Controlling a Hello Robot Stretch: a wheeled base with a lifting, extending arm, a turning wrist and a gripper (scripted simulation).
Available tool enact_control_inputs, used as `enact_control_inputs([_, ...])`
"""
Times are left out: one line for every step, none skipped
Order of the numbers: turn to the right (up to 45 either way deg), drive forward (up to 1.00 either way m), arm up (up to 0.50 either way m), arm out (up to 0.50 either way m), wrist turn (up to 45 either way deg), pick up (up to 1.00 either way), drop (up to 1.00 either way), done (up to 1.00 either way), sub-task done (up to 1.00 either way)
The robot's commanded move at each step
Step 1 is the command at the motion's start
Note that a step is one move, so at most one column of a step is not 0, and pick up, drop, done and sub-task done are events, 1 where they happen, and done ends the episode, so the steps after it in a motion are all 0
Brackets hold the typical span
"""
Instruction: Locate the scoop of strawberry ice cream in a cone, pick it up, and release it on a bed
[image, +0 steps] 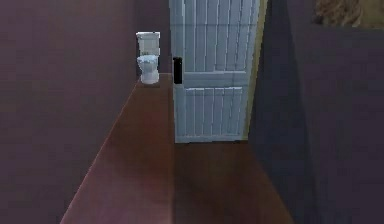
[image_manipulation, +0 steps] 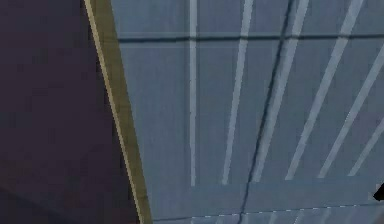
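Left of the white door (image: 212, 70) we see a toilet (image: 148, 55) — where the cone lies from the hand, and the hand's state, we cannot tell.

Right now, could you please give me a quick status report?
Pickup not yet done. Ahead, white panelled door partly blocking the way. Past it, toilet on the forward view's left. Arm side view: panelled surface close by.

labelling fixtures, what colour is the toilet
White. The toilet shows best in the forward view, just left of the door.
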Motion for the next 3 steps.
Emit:
enact_control_inputs([0.0,0.20,0.00,0.00,0.0,0.00,0.00,0.00,0.00])
enact_control_inputs([-18.0,0.00,0.00,0.00,0.0,0.00,0.00,0.00,0.00])
enact_control_inputs([0.0,1.00,0.00,0.00,0.0,0.00,0.00,0.00,0.00])
